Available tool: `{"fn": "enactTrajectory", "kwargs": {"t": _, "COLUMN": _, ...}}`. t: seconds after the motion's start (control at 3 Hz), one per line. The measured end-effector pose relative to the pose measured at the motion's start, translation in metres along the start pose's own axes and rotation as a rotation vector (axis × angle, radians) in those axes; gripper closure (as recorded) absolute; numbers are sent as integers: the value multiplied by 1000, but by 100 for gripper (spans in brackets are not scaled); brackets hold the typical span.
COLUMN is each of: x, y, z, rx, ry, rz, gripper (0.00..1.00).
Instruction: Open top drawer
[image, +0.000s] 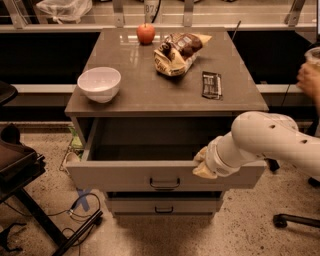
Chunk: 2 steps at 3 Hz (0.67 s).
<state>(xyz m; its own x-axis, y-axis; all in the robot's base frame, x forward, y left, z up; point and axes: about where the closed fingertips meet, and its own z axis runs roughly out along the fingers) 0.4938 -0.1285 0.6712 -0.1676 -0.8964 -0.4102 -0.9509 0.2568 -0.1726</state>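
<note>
The top drawer (125, 176) of the grey-beige cabinet stands pulled out, its deep grey interior showing and empty. Its small dark bar handle (165, 184) sits at the centre of the flat front. My gripper (202, 164) is at the drawer's front rim, right of the handle, at the end of my white arm (265, 142), which comes in from the right. A narrower lower drawer (165, 206) below is shut.
On the cabinet top (135, 90) are a white bowl (99, 83), a red apple (146, 33), a chip bag (177, 52) and a dark snack bar (211, 84). A person's hand with a cup (310, 75) is at the right edge. A black stand and cables (60, 215) lie at left.
</note>
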Motion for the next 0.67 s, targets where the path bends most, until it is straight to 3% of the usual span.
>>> {"fn": "enactTrajectory", "kwargs": {"t": 0.33, "x": 9, "y": 35, "z": -14, "rx": -69, "ry": 24, "rz": -4, "gripper": 100}}
{"fn": "enactTrajectory", "kwargs": {"t": 0.67, "x": 9, "y": 35, "z": -14, "rx": -69, "ry": 24, "rz": -4, "gripper": 100}}
